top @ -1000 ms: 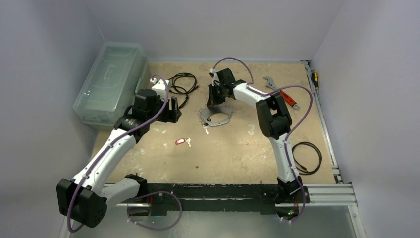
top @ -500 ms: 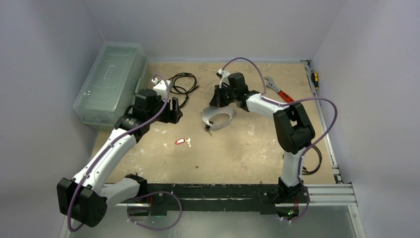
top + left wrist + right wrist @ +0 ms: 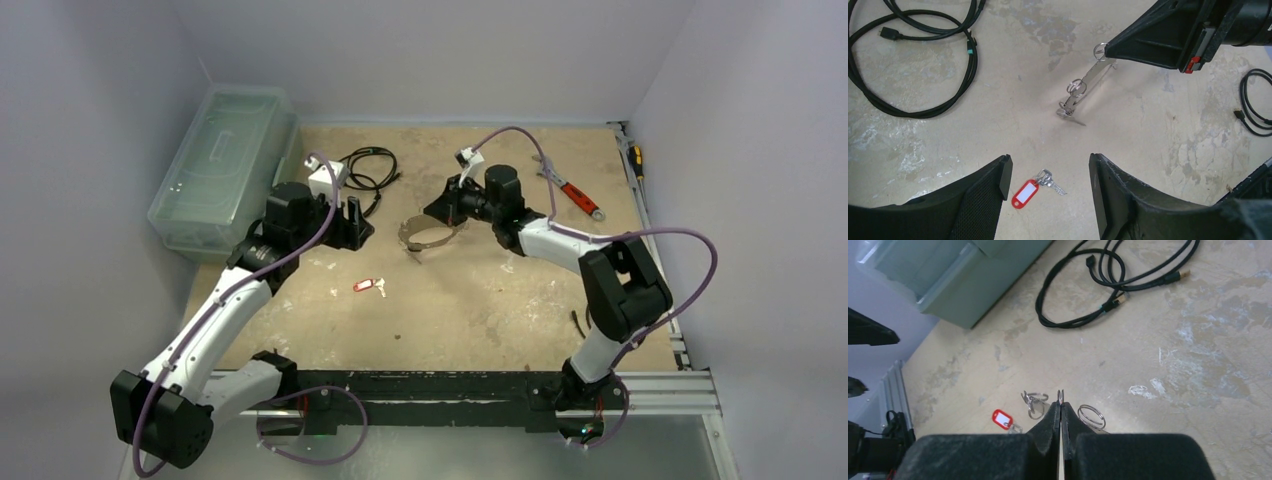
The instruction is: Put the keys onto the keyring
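The large flat grey metal band keyring (image 3: 425, 236), small metal rings strung along it, hangs tilted from the closed right gripper (image 3: 1060, 409). 1 silver key with a red rectangular plastic tag (image 3: 1026, 193) lies flat on the table (image 3: 480, 300), well apart.

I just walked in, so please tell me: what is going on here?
The right gripper is shut on the flat grey metal band keyring and holds it up by one edge. The open left gripper hovers above the small silver key with a red plastic tag, which lies on the beige table, not yet on the ring.
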You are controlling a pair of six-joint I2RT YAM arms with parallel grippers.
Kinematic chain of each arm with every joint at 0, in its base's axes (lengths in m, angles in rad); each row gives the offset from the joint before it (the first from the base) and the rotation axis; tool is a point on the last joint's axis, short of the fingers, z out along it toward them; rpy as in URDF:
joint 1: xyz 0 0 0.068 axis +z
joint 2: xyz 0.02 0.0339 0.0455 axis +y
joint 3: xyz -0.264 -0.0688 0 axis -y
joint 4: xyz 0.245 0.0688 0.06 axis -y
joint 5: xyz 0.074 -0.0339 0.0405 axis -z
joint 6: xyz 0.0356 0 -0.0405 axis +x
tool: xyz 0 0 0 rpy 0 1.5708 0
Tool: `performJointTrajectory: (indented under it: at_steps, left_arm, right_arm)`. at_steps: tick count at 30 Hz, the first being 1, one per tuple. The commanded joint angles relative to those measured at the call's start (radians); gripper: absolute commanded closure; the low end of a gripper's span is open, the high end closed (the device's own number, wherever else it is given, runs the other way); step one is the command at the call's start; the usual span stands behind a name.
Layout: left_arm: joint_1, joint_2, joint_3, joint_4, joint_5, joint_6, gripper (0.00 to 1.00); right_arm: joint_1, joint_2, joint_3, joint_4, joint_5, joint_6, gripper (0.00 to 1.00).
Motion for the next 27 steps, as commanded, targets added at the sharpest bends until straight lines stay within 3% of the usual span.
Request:
performJointTrajectory:
  at_steps: [1,10,15,27]
  left_arm:
    - [-0.005,-0.047,-0.017,0.079,0.048,-0.016,0.4]
    - [-0.005,-0.124,-0.046,0.134,0.06,-0.02,0.4]
    - [-0.005,-0.162,-0.063,0.169,0.074,-0.016,0.4]
    - [-0.004,-0.254,-0.082,0.319,0.211,-0.029,0.33]
  right_arm:
    - [0.003,-0.115,-0.041,0.184,-0.037,0.053,1.0]
    - [0.007,-0.286,-0.132,0.265,-0.02,0.122,1.0]
    - [0.007,-0.368,-0.199,0.396,-0.036,0.188,1.0]
    - [0.007,-0.44,-0.294,0.601,-0.154,0.376,1.0]
